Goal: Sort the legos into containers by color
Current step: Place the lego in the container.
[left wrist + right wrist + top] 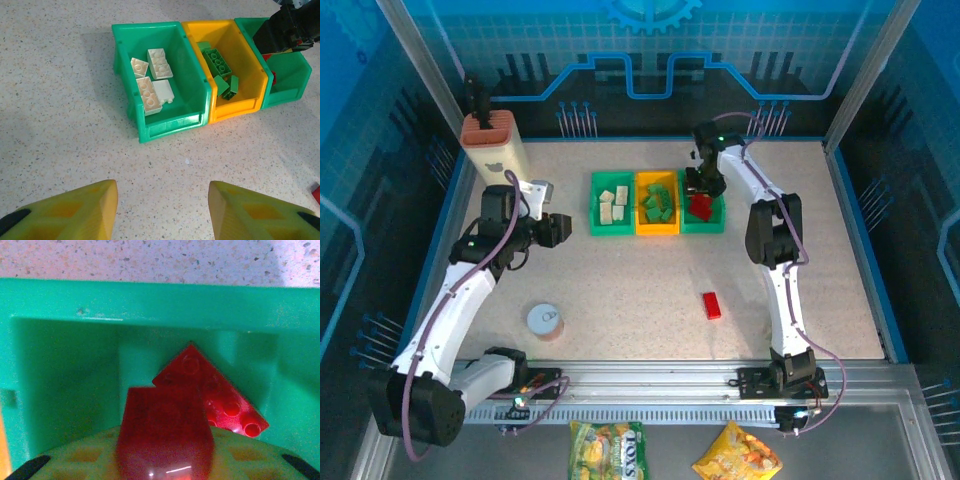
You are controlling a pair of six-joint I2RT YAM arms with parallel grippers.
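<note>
Three containers stand in a row: a left green tray [595, 205] [170, 125] with cream legos [614, 203] [152, 80], an orange-yellow tray [657, 230] [235, 107] with green legos [658, 205] [220, 65], and a right green tray [720, 212] [290, 75] [75, 305]. My right gripper [700, 195] [165, 460] hangs over the right tray, opening around a red lego [165, 430]; another red lego [220, 390] lies in the tray below. A loose red lego [711, 305] [316, 192] lies on the table. My left gripper [560, 228] [162, 205] is open with nothing in it, left of the trays.
A beige knife block [495, 145] stands at the back left. A round white-lidded can [545, 320] sits near the left arm's base. Two snack bags [607, 450] [738, 455] lie in front of the rail. Blue walls enclose the table.
</note>
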